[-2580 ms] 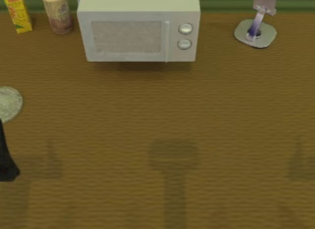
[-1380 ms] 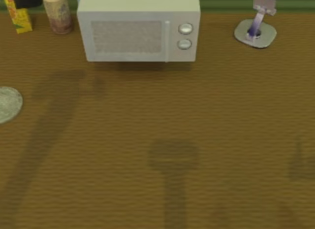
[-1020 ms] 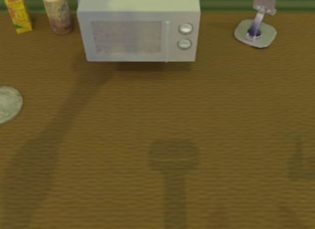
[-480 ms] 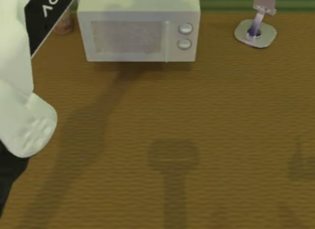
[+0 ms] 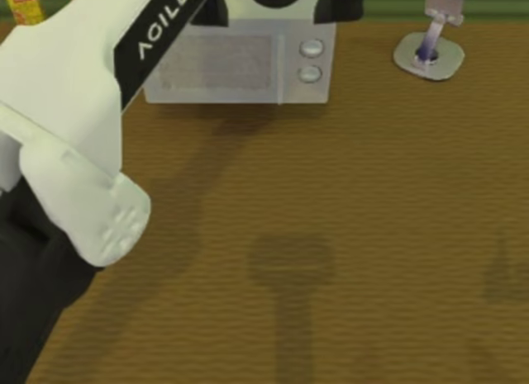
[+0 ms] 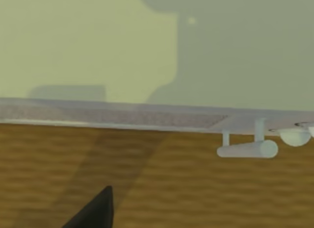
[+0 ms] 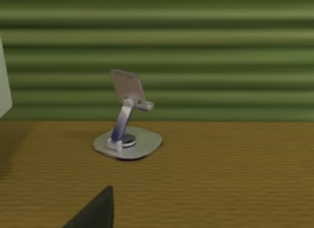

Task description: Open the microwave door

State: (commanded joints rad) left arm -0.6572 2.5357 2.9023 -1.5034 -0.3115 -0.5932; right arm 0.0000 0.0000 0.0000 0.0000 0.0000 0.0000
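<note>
The off-white microwave (image 5: pixel 248 70) stands at the table's back edge, left of centre, with two silver knobs (image 5: pixel 311 48) on its right panel. The microwave door (image 5: pixel 219 66), with its grey mesh window, is shut, and the thin handle (image 5: pixel 281 66) runs along its right edge. My left arm (image 5: pixel 83 111) reaches in from the left. Its gripper (image 5: pixel 285 0) hovers above the microwave's top, open and holding nothing. The left wrist view looks down over the microwave top (image 6: pixel 98 46) at the handle (image 6: pixel 248 148), with one dark fingertip (image 6: pixel 100 211) showing. My right gripper (image 7: pixel 147 223) is parked off the top view, open.
A phone stand (image 5: pixel 427 54) on a grey base sits at the back right and shows up again as the phone stand (image 7: pixel 127 135) in the right wrist view. A yellow carton (image 5: pixel 21 4) peeks out at the back left. The green ribbed wall (image 7: pixel 196 51) runs behind the table.
My left arm has swung in from the left edge and now stretches over the table's left side to above the microwave, covering the can and the round plate. The door is unchanged.
</note>
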